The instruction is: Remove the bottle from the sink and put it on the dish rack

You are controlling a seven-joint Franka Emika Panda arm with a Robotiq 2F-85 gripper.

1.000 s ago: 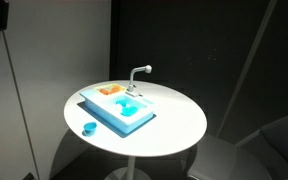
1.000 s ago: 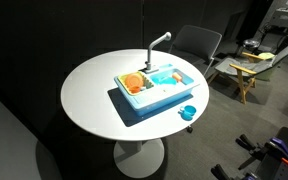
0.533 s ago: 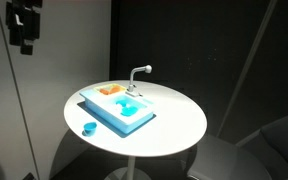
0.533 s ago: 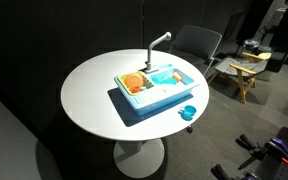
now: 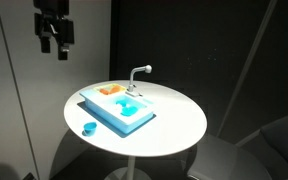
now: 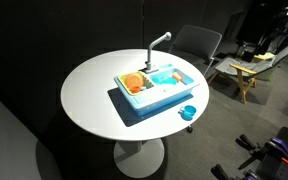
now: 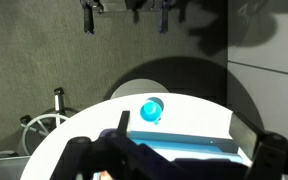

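Dark walls surround a round white table [image 5: 174, 120] on which the light blue toy sink unit [image 5: 104, 114] is set. The small bright blue bottle [image 5: 129, 108] is judged to lie in its basin (too small to be confirmed). The black gripper [image 5: 54, 45] is seen high above, well apart, jaws spread and empty. On so long a descent the aim could be lost and the pale curved faucet [image 5: 137, 74] struck.

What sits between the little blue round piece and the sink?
Nothing: only bare white table separates the blue round piece from the sink, in both exterior views.
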